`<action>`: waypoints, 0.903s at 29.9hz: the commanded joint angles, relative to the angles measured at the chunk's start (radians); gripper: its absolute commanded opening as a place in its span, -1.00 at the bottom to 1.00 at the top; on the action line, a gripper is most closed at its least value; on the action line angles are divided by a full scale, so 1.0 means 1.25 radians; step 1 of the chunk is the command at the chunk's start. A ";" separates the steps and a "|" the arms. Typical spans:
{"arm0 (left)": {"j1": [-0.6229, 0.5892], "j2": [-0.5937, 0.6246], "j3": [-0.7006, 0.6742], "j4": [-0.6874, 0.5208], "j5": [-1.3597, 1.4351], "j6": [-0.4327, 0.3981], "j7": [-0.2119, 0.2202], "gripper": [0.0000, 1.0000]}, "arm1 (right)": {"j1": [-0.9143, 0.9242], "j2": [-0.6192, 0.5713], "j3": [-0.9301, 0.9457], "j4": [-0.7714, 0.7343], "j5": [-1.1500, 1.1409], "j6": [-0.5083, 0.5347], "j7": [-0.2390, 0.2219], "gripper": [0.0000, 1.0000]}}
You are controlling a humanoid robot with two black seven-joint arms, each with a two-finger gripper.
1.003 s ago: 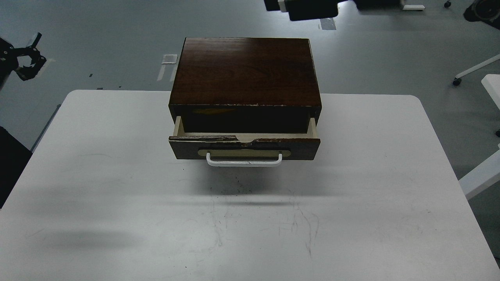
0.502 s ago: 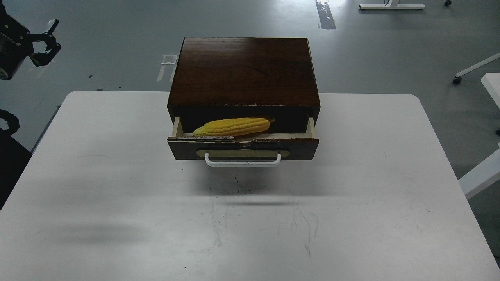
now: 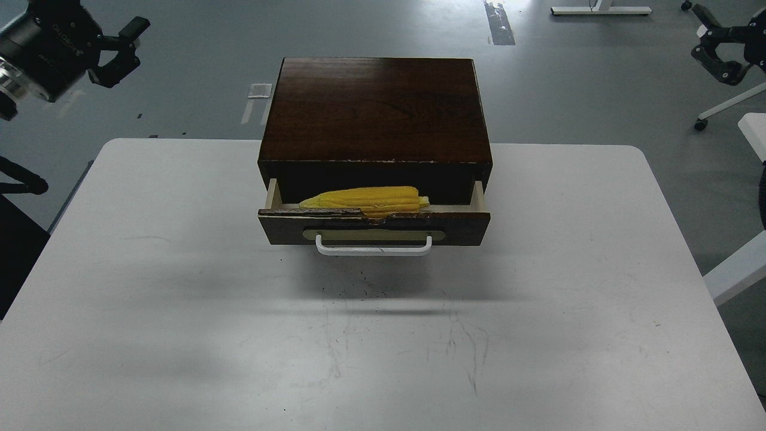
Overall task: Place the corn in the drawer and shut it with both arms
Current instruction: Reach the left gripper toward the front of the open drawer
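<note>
The yellow corn (image 3: 365,200) lies lengthwise in the drawer (image 3: 374,227), which stands partly pulled out of the dark brown wooden box (image 3: 377,108). The drawer's chipped front carries a white bar handle (image 3: 374,246). My left gripper (image 3: 134,45) hangs in the air at the upper left, well off the box, open and empty. My right gripper (image 3: 697,33) hangs at the upper right edge of the view, far from the box, open and empty.
The box sits at the back middle of a white table (image 3: 179,287) with rounded corners and scuff marks near the front. White furniture legs and a caster (image 3: 699,124) stand on the grey floor to the right.
The corn has come to lie in the drawer and settled flat. My left gripper has moved up and to the right. My right gripper has moved. A dark shape at the top centre is gone.
</note>
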 commanded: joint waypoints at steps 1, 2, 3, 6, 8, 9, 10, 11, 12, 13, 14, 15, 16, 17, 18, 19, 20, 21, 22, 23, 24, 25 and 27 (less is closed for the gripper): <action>-0.001 0.023 0.000 -0.108 0.077 0.000 0.001 0.95 | -0.051 0.000 0.000 -0.038 0.089 0.075 -0.001 1.00; -0.001 0.037 0.000 -0.151 0.121 0.000 0.001 0.95 | -0.070 0.001 0.000 -0.044 0.091 0.102 0.000 1.00; -0.001 0.050 -0.001 -0.197 0.169 0.000 0.001 0.95 | -0.089 0.004 0.000 -0.054 0.091 0.102 -0.001 1.00; 0.000 0.062 0.000 -0.265 0.253 0.000 0.001 0.95 | -0.113 0.010 -0.002 -0.076 0.091 0.102 -0.001 1.00; 0.001 0.065 0.000 -0.351 0.363 0.000 0.001 0.95 | -0.141 0.026 -0.002 -0.103 0.091 0.102 0.001 1.00; 0.001 0.064 0.000 -0.368 0.392 0.000 0.001 0.95 | -0.148 0.028 -0.002 -0.107 0.091 0.102 0.001 1.00; 0.001 0.058 0.000 -0.403 0.453 0.000 0.001 0.95 | -0.155 0.032 -0.002 -0.111 0.091 0.102 0.002 1.00; 0.004 0.052 0.001 -0.435 0.519 0.000 0.002 0.95 | -0.159 0.032 0.000 -0.113 0.089 0.102 0.002 1.00; 0.006 0.048 0.002 -0.445 0.549 0.000 0.003 0.95 | -0.160 0.032 0.000 -0.113 0.089 0.102 0.002 1.00; 0.008 0.042 0.007 -0.453 0.584 0.000 0.003 0.95 | -0.161 0.032 0.000 -0.114 0.089 0.102 0.004 1.00; 0.008 0.023 0.017 -0.466 0.656 0.000 0.002 0.95 | -0.165 0.032 0.000 -0.114 0.089 0.102 0.004 1.00; 0.008 0.011 0.021 -0.471 0.689 0.000 0.002 0.95 | -0.165 0.032 0.001 -0.114 0.089 0.102 0.004 1.00; 0.009 -0.006 0.023 -0.482 0.748 0.000 0.002 0.95 | -0.166 0.032 0.001 -0.118 0.089 0.102 0.004 1.00; 0.009 -0.022 0.023 -0.496 0.797 0.000 0.002 0.95 | -0.167 0.032 0.002 -0.124 0.089 0.102 0.004 1.00; 0.008 -0.030 0.023 -0.506 0.819 0.000 0.002 0.95 | -0.167 0.032 0.002 -0.127 0.088 0.102 0.004 1.00; 0.006 -0.037 0.023 -0.515 0.839 0.000 0.002 0.95 | -0.167 0.032 0.002 -0.127 0.088 0.102 0.004 1.00; 0.001 -0.048 0.024 -0.546 0.881 0.000 0.002 0.95 | -0.167 0.032 0.003 -0.130 0.088 0.102 0.004 1.00; -0.001 -0.050 0.024 -0.561 0.899 0.000 0.002 0.95 | -0.167 0.032 0.002 -0.134 0.088 0.102 0.004 1.00; -0.002 -0.057 0.024 -0.584 0.936 0.000 0.002 0.95 | -0.167 0.032 0.002 -0.140 0.088 0.102 0.004 1.00; -0.007 -0.070 0.026 -0.593 0.975 0.000 0.006 0.95 | -0.167 0.032 0.002 -0.145 0.088 0.102 0.004 1.00; -0.011 -0.077 0.028 -0.594 1.000 0.000 0.007 0.95 | -0.167 0.033 0.002 -0.147 0.088 0.102 0.004 1.00; -0.014 -0.084 0.032 -0.593 1.029 0.000 0.007 0.95 | -0.167 0.033 0.002 -0.147 0.088 0.102 0.004 1.00; -0.016 -0.106 0.040 -0.593 1.135 0.000 0.006 0.95 | -0.167 0.033 0.003 -0.147 0.088 0.102 0.004 1.00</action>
